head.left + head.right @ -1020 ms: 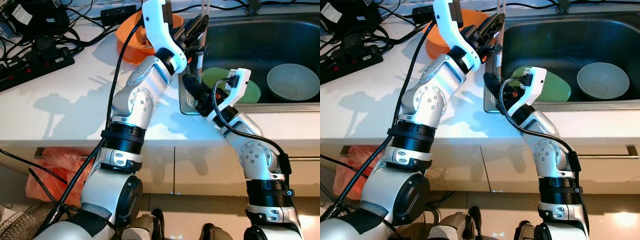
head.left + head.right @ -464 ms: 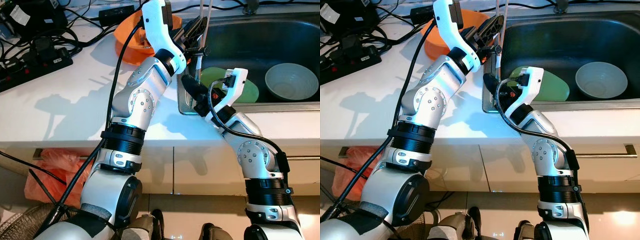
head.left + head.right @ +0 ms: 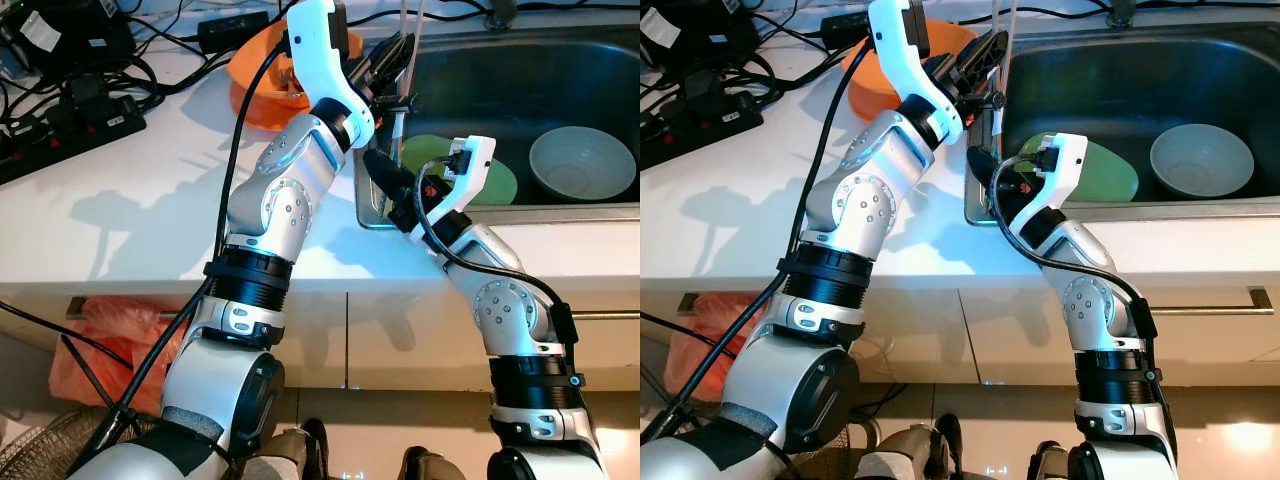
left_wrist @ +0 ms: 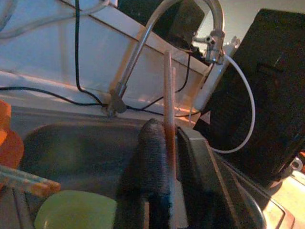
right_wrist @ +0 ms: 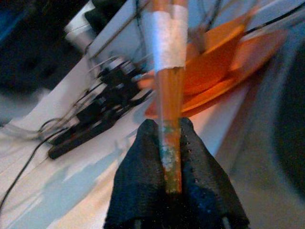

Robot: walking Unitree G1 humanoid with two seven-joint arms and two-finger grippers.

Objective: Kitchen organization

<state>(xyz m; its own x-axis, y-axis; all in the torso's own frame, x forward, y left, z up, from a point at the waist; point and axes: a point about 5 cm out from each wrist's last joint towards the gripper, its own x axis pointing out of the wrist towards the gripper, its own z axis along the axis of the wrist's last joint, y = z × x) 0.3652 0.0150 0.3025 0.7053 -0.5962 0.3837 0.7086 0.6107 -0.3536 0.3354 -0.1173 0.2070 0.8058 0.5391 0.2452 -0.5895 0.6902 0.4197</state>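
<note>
A pair of orange-brown chopsticks [image 3: 400,125], bound with white tape [image 5: 167,40], stands nearly upright over the left rim of the steel sink [image 3: 520,80]. My left gripper [image 3: 393,68] is shut on their upper part; in the left wrist view the sticks [image 4: 167,109] run between its fingers [image 4: 153,157]. Lower down, my right gripper [image 3: 385,175] is shut on the stained lower end [image 5: 170,143]. A green plate [image 3: 500,185] and a pale bowl [image 3: 583,163] lie in the sink.
An orange bowl [image 3: 262,85] sits on the white counter [image 3: 130,210] just left of the sink. A power strip [image 3: 70,130] and tangled cables lie at the back left. The faucet [image 4: 143,57] rises behind the basin. An orange bag [image 3: 110,340] hangs below the counter.
Almost nothing differs. Both grippers keep their hold on the chopsticks at the sink's left rim; the arms have shifted only slightly.
</note>
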